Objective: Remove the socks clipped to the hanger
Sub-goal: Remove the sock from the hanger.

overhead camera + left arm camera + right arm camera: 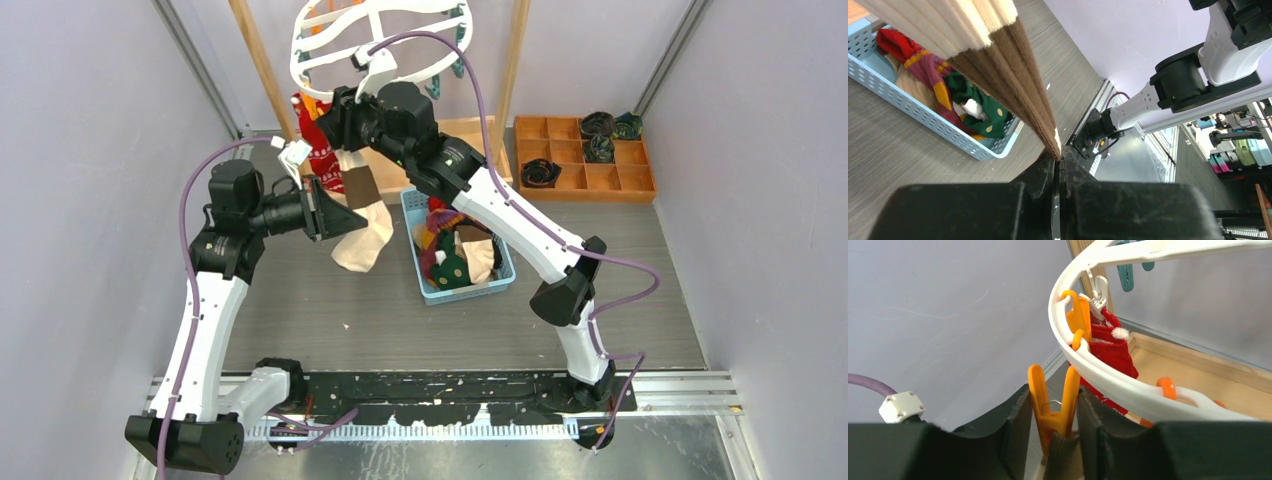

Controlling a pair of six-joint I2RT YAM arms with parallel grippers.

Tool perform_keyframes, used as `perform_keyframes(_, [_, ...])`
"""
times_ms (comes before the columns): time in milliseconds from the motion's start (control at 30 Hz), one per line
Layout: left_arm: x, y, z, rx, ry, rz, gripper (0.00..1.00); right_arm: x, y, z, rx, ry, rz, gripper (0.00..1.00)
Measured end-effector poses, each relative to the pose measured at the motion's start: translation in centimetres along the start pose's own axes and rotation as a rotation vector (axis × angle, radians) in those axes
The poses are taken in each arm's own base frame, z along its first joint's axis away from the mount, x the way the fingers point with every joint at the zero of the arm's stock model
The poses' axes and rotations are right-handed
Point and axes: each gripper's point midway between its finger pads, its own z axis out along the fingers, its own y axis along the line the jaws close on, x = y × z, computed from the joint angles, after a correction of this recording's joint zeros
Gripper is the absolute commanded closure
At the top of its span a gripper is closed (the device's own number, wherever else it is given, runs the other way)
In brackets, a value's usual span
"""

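Note:
The white oval hanger (300,60) hangs at the back. A red patterned sock (322,150) and a brown and beige sock (365,235) dangle from it. My left gripper (345,218) is shut on the lower part of the brown and beige sock (1013,80), pinched between the jaws of that gripper (1059,155). My right gripper (1054,391) is under the hanger's ring (1108,380), its fingers pressing both handles of an orange clip (1037,390). That clip bites the sock's beige end (1060,455). The red sock (1113,352) hangs just behind.
A light blue basket (505,270) with several socks in it sits mid-table, right of the left gripper. A wooden compartment tray (640,190) holding rolled dark socks stands at the back right. Wooden posts flank the hanger. Teal clips (1125,275) hang further round the ring.

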Motion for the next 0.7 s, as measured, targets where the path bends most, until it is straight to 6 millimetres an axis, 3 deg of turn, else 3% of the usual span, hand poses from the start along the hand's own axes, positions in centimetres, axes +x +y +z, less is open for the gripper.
perform_keyframes(167, [0.3,0.3,0.0,-0.011,0.009,-0.004,1.0,-0.5,-0.1,0.3,0.009,-0.027,0.004,0.94])
perform_keyframes(267, [0.4,0.4,0.0,-0.02,0.014,-0.007,1.0,-0.5,-0.1,0.4,0.008,-0.031,0.004,0.98])
perform_keyframes(300, [0.5,0.5,0.0,-0.022,0.016,-0.004,1.0,-0.5,-0.1,0.4,0.009,-0.031,0.005,0.95])
perform_keyframes(333, [0.6,0.5,0.0,-0.024,0.019,-0.002,1.0,-0.5,-0.1,0.4,0.009,-0.032,0.006,0.85])
perform_keyframes(400, [0.7,0.6,-0.1,-0.028,0.024,-0.005,1.0,-0.5,0.0,0.4,0.002,-0.031,0.01,0.55])
perform_keyframes(467, [1.0,0.7,-0.1,-0.033,0.033,-0.003,1.0,-0.5,0.3,0.4,-0.015,-0.028,0.018,0.36])
perform_keyframes(600, [1.4,0.7,-0.3,-0.036,0.048,0.008,1.0,1.4,0.6,-0.6,-0.072,0.027,0.037,0.2])
perform_keyframes(700, [1.4,0.1,-0.7,-0.031,0.051,0.032,1.0,3.9,0.4,-2.7,-0.138,0.098,0.07,0.12])
